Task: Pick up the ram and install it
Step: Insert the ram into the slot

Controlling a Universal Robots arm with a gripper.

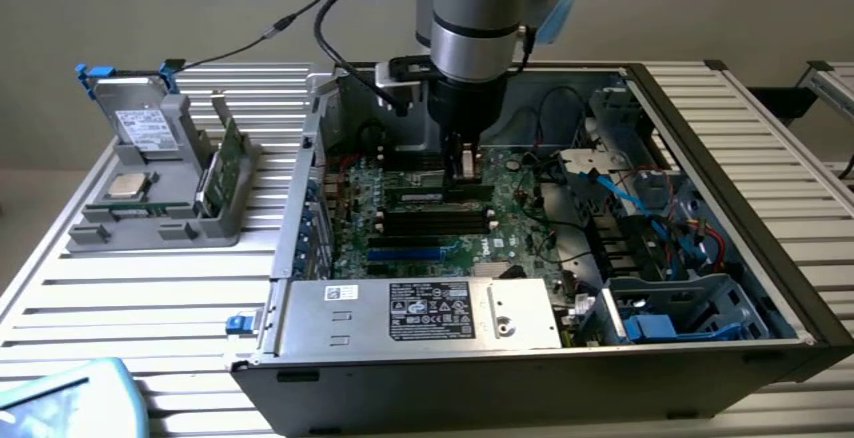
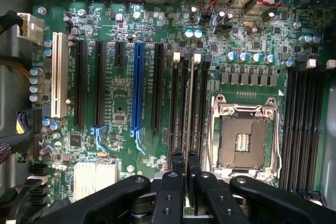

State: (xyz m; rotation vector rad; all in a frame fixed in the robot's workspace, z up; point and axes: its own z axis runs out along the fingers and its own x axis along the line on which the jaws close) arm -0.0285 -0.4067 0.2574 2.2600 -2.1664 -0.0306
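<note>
At the exterior view's left, on the slatted metal surface [image 1: 134, 298], we see a grey holder tray [image 1: 154, 230]. It carries a hard drive [image 1: 140, 123], a square silver processor chip [image 1: 127, 185] and a wide green circuit card [image 1: 230, 163] standing on edge. Toward the middle of the frame sits the open computer case [image 1: 761, 188], its motherboard [image 1: 400, 248] exposed.

The arm [image 1: 474, 18] reaches down from the upper centre, and the pincer [image 1: 465, 173] hangs low over the board, clamped on the ram [image 1: 424, 196], which lies along the black memory slots [image 1: 427, 223].

In the wrist view the pincer [image 2: 185, 163] pinches the ram [image 2: 189, 103], seen edge-on as a thin pale line between the blue expansion slot [image 2: 137, 85] and the empty processor socket [image 2: 241, 140]. Whether it is fully seated we cannot tell.

At the exterior view's right, blue and red cables [image 1: 641, 198] run beside a drive cage [image 1: 667, 308].
</note>
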